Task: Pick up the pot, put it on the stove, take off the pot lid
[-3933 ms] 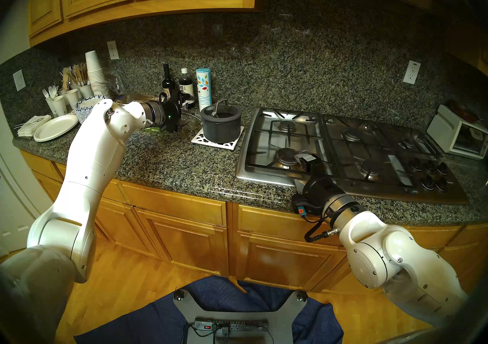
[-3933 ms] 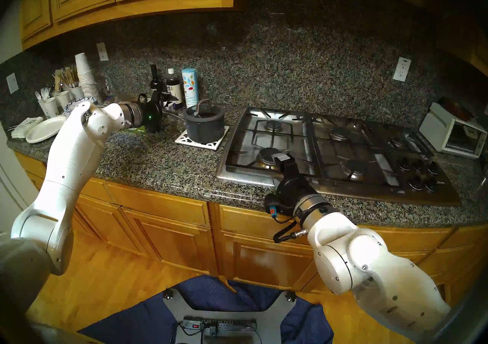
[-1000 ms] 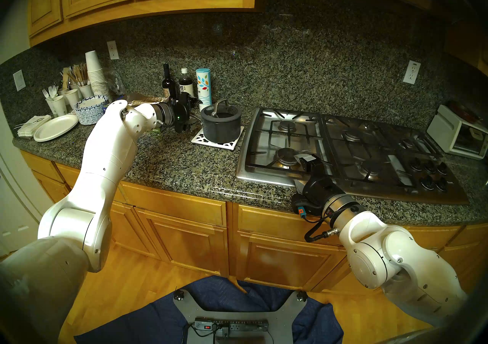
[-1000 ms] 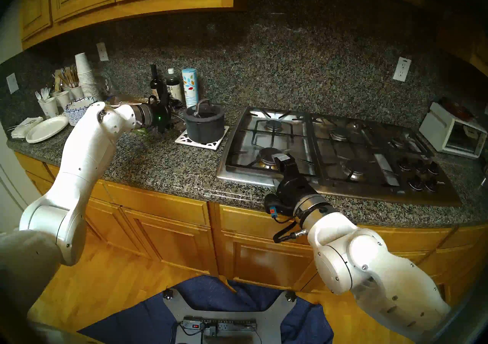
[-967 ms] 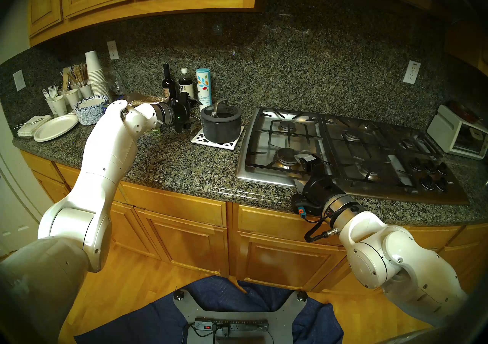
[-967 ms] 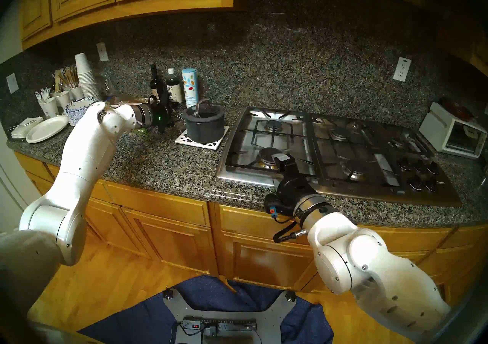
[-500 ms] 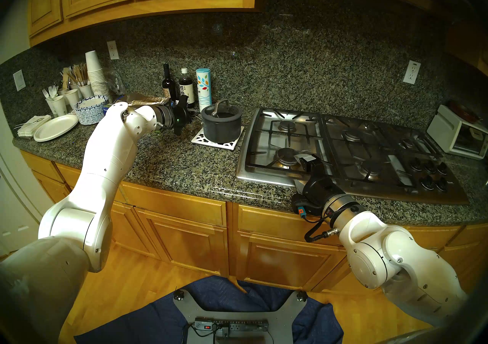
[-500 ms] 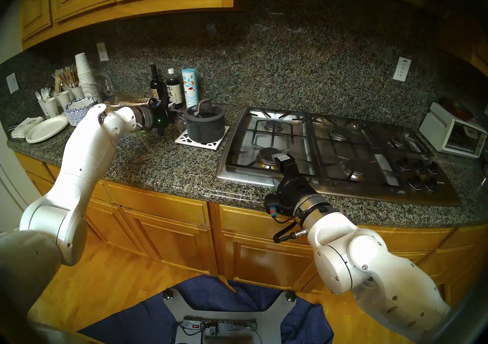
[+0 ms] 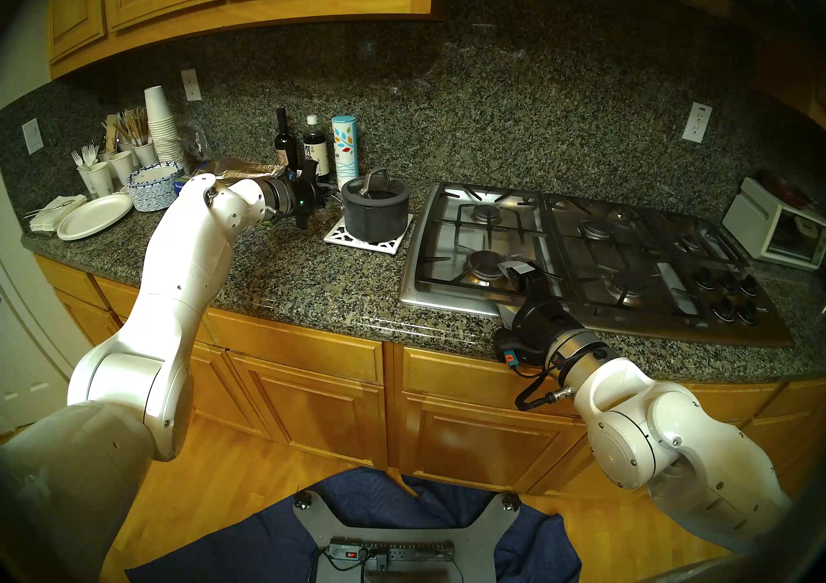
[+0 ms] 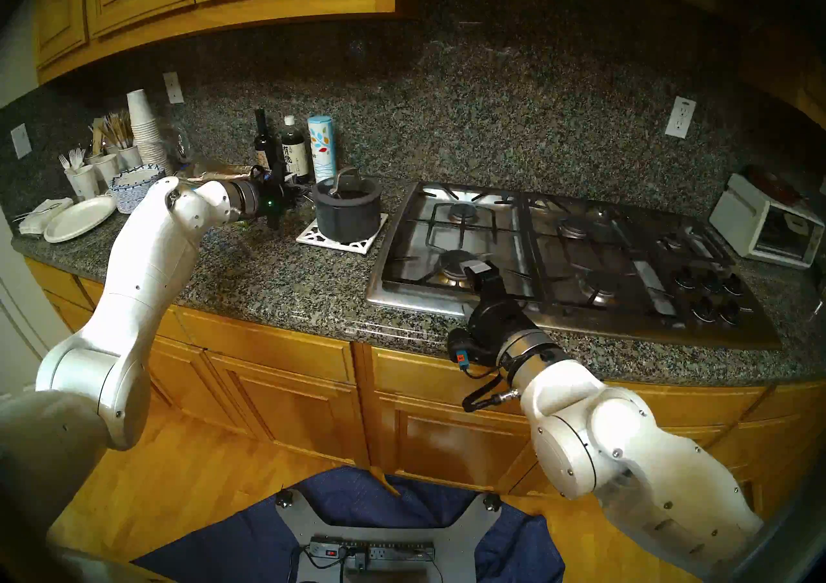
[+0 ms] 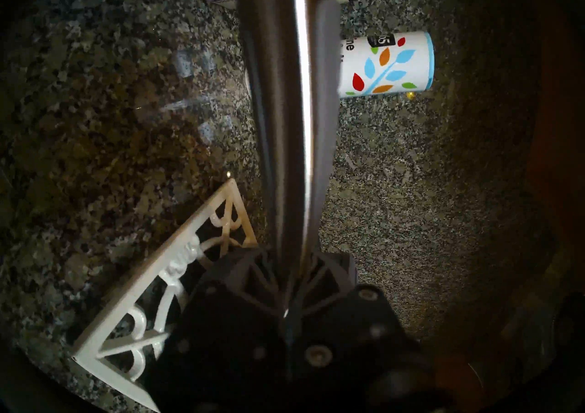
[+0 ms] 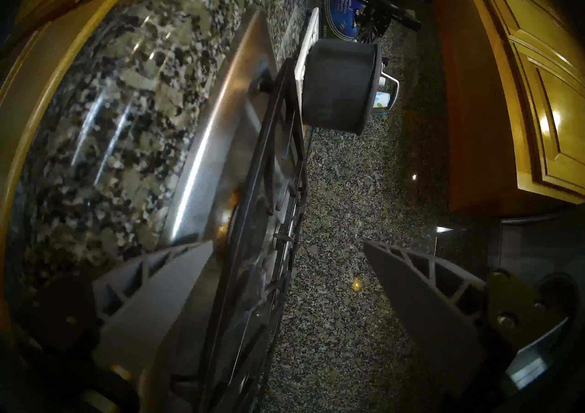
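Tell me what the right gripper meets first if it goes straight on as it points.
Probably the black grate of the stove, by the near left burner: the right gripper points low across it. Depth is unclear.

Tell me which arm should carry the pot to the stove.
Left. The left gripper is already shut on the pot's handle; the right gripper hangs open at the stove, apart from the pot.

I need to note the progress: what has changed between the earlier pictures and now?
The left gripper moved right along the counter and shut its jaws on the handle of the pot. The pot, its lid and the open right gripper stayed as they were.
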Controlling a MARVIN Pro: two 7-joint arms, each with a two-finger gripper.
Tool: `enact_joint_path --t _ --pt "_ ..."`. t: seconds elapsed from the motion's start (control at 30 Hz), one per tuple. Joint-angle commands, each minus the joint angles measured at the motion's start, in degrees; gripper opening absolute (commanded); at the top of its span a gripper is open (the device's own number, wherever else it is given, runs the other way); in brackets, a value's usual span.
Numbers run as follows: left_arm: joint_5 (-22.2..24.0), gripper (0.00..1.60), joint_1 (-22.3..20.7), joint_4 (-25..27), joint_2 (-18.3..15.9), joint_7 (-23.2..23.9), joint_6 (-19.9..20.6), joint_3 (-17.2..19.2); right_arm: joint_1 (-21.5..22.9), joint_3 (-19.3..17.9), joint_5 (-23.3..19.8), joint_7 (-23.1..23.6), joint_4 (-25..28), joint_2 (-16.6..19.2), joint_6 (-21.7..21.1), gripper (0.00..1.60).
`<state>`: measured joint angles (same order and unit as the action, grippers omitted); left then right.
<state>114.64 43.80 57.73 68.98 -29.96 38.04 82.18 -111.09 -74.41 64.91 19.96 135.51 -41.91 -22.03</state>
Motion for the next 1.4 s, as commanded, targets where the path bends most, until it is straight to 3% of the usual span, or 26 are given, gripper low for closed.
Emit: enact_joint_path --t 0.0,0.6,1.37 --pt "2.33 0.0 -4.64 2.64 0.59 1.76 0.02 2.56 0.88 -0.66 0.3 -0.76 1.37 -0.03 0.07 1.6" --pt "5.33 0.0 -4.85 2.35 2.04 0.93 -0.44 6.58 0.91 -0.65 0.32 -0.57 1.36 -0.07 0.07 1.6" --pt "9.18 0.0 -6.48 1.74 4.16 -3.86 -0.1 11.08 0.96 -0.62 0.31 -0.31 1.31 -0.12 0.07 1.6"
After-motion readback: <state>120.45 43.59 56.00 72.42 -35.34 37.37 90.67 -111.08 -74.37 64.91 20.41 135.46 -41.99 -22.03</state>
